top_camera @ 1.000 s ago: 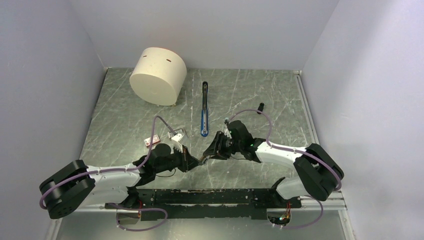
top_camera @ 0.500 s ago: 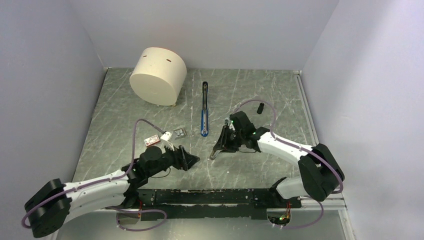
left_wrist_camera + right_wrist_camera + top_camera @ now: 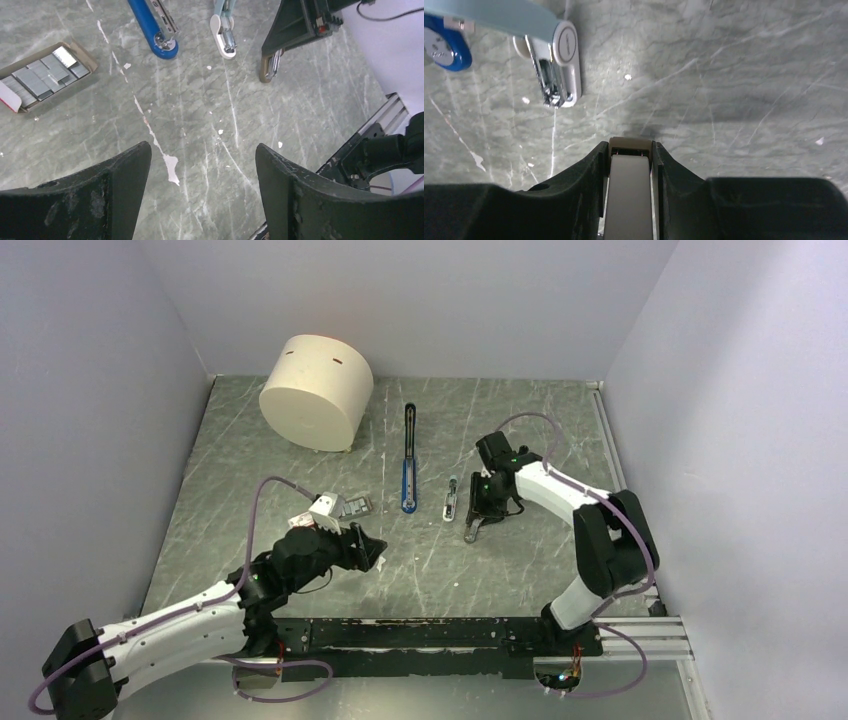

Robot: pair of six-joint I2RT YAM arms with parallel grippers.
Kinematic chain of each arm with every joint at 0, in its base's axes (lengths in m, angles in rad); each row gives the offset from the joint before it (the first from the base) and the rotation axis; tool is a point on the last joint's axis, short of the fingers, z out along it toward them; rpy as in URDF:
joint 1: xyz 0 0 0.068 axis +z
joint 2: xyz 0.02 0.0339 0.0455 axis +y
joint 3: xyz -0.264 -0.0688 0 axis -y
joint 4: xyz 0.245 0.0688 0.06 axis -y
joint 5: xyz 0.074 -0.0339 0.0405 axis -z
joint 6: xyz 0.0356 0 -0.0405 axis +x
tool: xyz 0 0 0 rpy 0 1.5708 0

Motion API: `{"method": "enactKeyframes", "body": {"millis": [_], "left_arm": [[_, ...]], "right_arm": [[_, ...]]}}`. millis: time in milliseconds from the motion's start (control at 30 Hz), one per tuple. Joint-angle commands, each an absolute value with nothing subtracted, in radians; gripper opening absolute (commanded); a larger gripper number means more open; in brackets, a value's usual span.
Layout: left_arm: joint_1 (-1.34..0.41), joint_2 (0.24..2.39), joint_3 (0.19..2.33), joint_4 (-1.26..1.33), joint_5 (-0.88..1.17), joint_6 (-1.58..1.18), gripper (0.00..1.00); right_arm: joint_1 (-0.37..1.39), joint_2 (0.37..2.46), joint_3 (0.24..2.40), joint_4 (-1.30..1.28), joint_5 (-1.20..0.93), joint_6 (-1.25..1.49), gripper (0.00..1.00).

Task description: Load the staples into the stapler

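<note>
One second on: left pincer [image 3: 202, 147] opened, withdrawn; right pincer [image 3: 630, 149] clasps brown-tipped bar [image 3: 629, 195].

Left gripper [image 3: 200, 150]: formerly shut and tip to tip with the right gripper [image 3: 472, 530] just in front of the stapler [image 3: 408, 485]'s near end; now jaws wide apart and empty, drawn back to the front-left of that end. The right gripper: narrowed onto the beige piece [image 3: 629, 190] it took over, and carried from in front of the stapler to just right of its near end, the piece's tip low at the table
</note>
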State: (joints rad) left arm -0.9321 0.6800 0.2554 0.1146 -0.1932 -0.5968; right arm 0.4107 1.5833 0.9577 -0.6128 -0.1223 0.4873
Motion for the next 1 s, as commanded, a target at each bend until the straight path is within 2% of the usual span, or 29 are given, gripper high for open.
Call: {"method": "enactKeyframes", "body": {"millis": [0,400,867,967], "left_arm": [[-0.934,0.677,0.280,0.060,-0.222,-0.558,0.81],[-0.934,0.609,0.291,0.002,-0.301,-0.494,0.80],[-0.934,0.500,0.258,-0.054,-0.338,-0.491,0.80],[-0.934,0.512,0.267,-0.064,-0.341,-0.495,0.80]], "right_arm": [[0.394,1.646,1.043,-0.656,-0.051,0.448,0.35],[0.373,1.819,1.201,-0.693,-0.015,0.422,0.41],[0.370,1.807,1.200,-0.702,-0.002,0.434,0.41],[0.370,1.772,1.185,-0.680,-0.020,0.424,0.49]]}}
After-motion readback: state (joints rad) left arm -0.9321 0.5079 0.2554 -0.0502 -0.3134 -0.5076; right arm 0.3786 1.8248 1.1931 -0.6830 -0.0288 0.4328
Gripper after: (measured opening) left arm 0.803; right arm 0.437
